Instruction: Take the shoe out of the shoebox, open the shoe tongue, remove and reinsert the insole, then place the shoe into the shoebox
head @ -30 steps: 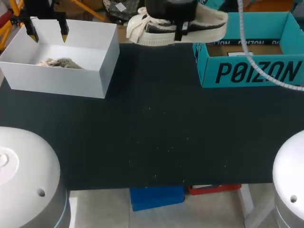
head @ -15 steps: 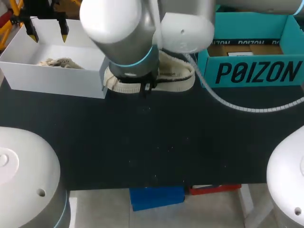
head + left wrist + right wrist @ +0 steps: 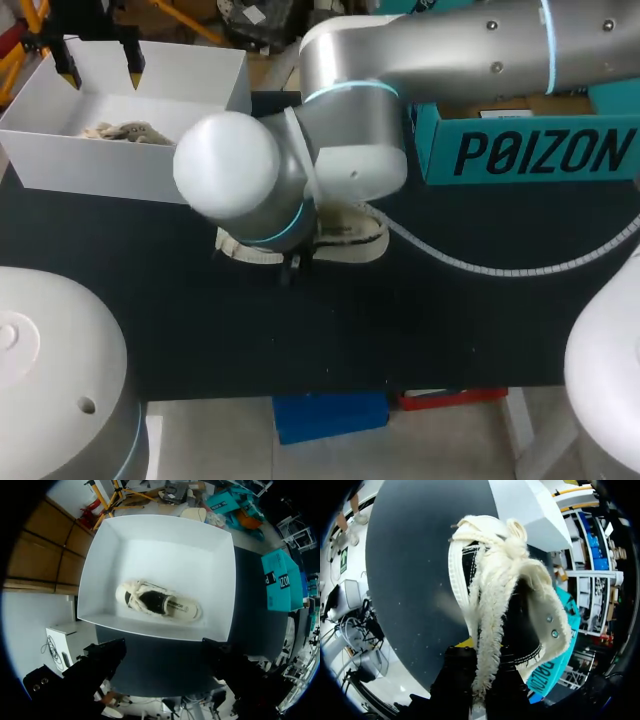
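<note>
right gripper (image 3: 481, 677): clamped on the cream shoe (image 3: 350, 240), low at mid-table | teal shoebox (image 3: 540, 150): far right, apart from it | left gripper (image 3: 100, 68): 2 fingers spread wide above white box (image 3: 120, 170) holding the other shoe (image 3: 160, 602)

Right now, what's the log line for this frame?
right gripper: shut on shoe, at table centre | left gripper: open, above white box holding second shoe | teal shoebox: far right

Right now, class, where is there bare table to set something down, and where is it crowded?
Bare: the front strip of the table, nearer than the shoe, and the patch before the teal shoebox, crossed by a cable. Crowded: the middle, where the right arm overhangs the shoe beside the white box.
</note>
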{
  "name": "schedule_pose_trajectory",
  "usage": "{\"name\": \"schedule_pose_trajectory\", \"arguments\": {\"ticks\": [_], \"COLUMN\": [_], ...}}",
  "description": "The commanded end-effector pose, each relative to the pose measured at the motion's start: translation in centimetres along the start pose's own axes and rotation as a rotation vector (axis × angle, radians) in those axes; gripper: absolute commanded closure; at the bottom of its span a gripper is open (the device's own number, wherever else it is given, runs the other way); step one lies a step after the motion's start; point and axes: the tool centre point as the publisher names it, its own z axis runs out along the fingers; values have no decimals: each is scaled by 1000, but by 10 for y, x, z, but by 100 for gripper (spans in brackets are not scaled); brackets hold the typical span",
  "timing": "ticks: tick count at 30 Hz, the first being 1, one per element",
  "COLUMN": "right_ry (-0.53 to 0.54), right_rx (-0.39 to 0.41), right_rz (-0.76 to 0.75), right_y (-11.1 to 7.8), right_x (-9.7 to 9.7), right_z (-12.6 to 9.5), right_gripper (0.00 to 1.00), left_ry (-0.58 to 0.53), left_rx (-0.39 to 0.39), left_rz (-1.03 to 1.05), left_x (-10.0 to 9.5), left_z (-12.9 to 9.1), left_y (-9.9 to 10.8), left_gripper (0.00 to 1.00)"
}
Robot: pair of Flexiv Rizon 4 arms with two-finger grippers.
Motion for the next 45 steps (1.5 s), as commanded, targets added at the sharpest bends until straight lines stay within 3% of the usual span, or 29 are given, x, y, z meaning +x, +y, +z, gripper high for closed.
{"name": "schedule_pose_trajectory", "arguments": {"ticks": [1,23,24,26,30,35,37,40,45], "right_ry": [-1,56,66,74,80,81,64,75,98], "right_rx": [-28,-164,-175,-176,-145,-150,-199,-333,-495], "right_rz": [-16,-58,-58,-68,-51,-52,-52,-123,-170], "right_y": [-4,-25,-25,-25,-33,-45,-47,-45,-53], "right_x": [6,8,8,9,8,-8,-20,-38,-65], "right_z": [25,83,83,82,72,40,24,1,-19], "right_gripper": [100,100,93,0,0,0,0,0,0], "left_ry": [-2,-2,-2,-2,-2,-2,-2,-2,-2], "left_rx": [-1,-1,-1,-1,-1,-1,-1,-1,-1], "left_rz": [-1,-1,-1,-1,-1,-1,-1,-1,-1], "left_x": [0,0,0,0,0,0,0,0,0], "left_z": [0,0,0,0,0,0,0,0,0], "left_y": [0,0,0,0,0,0,0,0,0], "left_gripper": [0,0,0,0,0,0,0,0,0]}}
